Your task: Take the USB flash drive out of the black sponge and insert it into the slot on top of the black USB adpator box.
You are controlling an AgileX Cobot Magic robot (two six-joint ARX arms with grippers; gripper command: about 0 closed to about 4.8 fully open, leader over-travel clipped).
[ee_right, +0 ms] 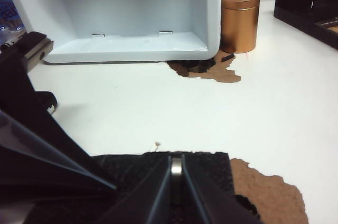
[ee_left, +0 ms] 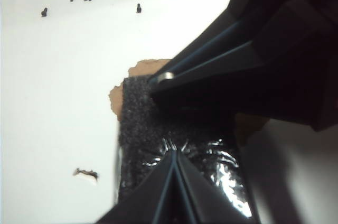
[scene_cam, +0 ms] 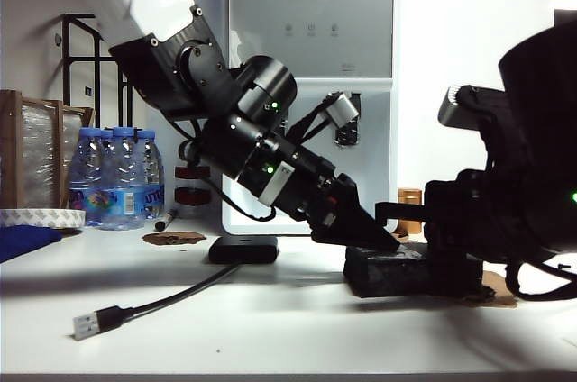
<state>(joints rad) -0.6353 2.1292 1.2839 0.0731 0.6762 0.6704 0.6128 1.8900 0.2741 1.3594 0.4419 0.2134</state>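
The right hand [ee_right: 176, 189] is pinching the USB flash drive [ee_right: 176, 167] in the black sponge [ee_left: 142, 123]; the left hand [ee_left: 174, 182], fingers together, is pressing the sponge.

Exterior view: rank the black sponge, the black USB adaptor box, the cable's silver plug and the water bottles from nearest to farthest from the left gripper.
1. black sponge: directly under the left gripper, whose shut fingers press on its top.
2. black USB adaptor box: on the table further left.
3. silver plug: front left, at the cable's end.
4. water bottles: far left, at the back.
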